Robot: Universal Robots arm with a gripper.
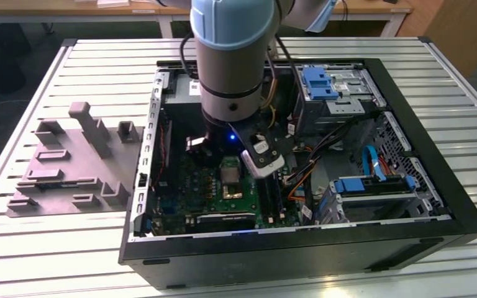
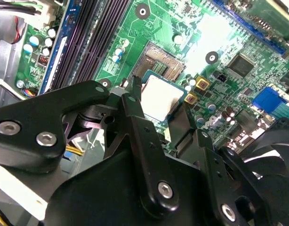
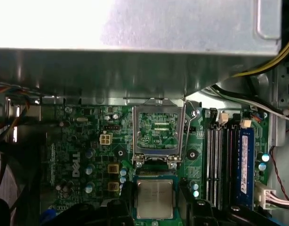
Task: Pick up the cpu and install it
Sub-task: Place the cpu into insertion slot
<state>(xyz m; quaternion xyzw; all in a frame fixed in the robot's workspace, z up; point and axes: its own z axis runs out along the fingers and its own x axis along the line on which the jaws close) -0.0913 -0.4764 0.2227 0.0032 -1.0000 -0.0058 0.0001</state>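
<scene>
The cpu (image 2: 162, 96) is a small silvery square chip with a blue-green rim. It lies between the black fingers (image 2: 132, 106) of my gripper (image 2: 158, 102), which is shut on its two opposite edges. In the first wrist view the cpu (image 3: 155, 198) sits level at the socket, just below the raised metal load frame (image 3: 158, 132); whether it rests in the socket or hovers just over it I cannot tell. The exterior view has my gripper (image 1: 230, 169) reaching down inside the open computer case (image 1: 305, 251), over the green motherboard (image 1: 222, 202).
A grey power-supply box (image 3: 135, 28) overhangs the board close behind the socket. Memory slots (image 3: 220, 162) run alongside the socket. Blue drive caddies (image 1: 320, 84) and loose cables (image 1: 305, 171) fill the case's other side. A grey parts fixture (image 1: 64, 167) lies on the slatted table outside.
</scene>
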